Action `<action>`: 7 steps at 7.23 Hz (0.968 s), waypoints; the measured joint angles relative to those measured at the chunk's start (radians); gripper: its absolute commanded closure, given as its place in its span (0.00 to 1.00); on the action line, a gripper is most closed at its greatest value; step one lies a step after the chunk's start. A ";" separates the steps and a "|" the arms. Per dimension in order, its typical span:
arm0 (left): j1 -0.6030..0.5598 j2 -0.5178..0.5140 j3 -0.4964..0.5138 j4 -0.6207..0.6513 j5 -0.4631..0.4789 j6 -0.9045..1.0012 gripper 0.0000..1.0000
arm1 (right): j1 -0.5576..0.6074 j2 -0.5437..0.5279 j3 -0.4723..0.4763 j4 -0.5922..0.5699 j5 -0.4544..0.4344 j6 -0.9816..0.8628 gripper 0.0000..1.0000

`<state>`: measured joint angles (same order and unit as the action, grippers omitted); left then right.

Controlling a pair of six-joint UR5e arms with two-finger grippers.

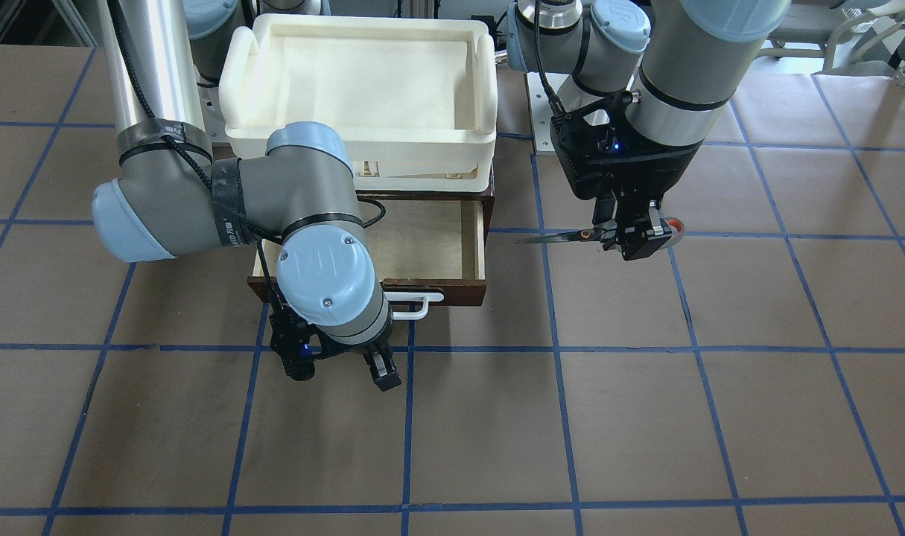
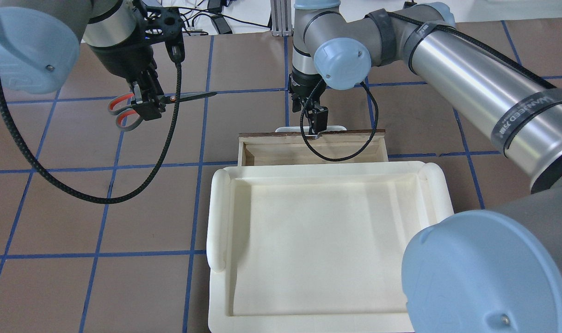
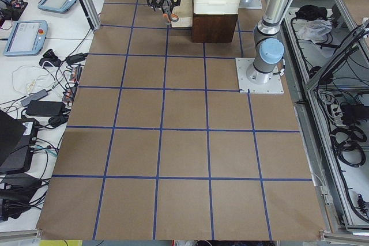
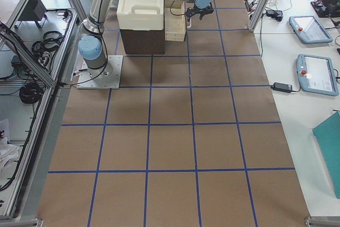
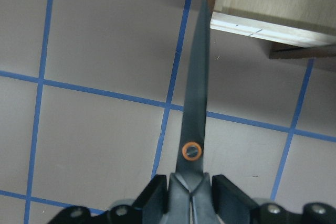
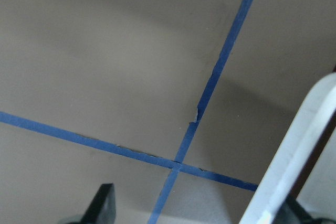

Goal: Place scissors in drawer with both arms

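My left gripper (image 1: 634, 240) is shut on the scissors (image 1: 564, 236) near their pivot and holds them level above the table. The blades point toward the drawer (image 1: 471, 246) and the grey and orange-red handles (image 2: 123, 111) point away from it. In the left wrist view the blades (image 5: 197, 103) reach to the drawer's corner (image 5: 273, 3). The dark brown drawer (image 2: 246, 155) is pulled out and its pale interior shows nothing inside. My right gripper (image 2: 317, 124) is open with one finger behind the white bar handle (image 1: 422, 305), which shows beside one finger in the right wrist view (image 6: 294, 166).
A cream-white plastic tray (image 2: 216, 217) sits on the cabinet above the drawer and overhangs its back part. The brown table has a blue tape grid. The left arm's base plate (image 3: 259, 76) stands beside the cabinet. Tablets and cables lie on side benches.
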<state>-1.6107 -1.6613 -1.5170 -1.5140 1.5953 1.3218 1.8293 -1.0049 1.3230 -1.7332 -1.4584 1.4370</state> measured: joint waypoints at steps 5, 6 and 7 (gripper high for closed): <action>-0.001 0.000 0.001 0.000 0.000 -0.003 0.88 | -0.015 0.031 -0.026 -0.002 -0.009 -0.034 0.00; -0.001 -0.001 0.001 0.000 -0.001 -0.003 0.88 | -0.018 0.032 -0.029 -0.001 -0.013 -0.038 0.00; -0.001 -0.001 0.001 0.000 -0.001 -0.004 0.88 | -0.021 0.032 -0.034 -0.001 -0.015 -0.040 0.00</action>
<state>-1.6122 -1.6626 -1.5155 -1.5140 1.5940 1.3183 1.8086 -0.9725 1.2886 -1.7340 -1.4732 1.3971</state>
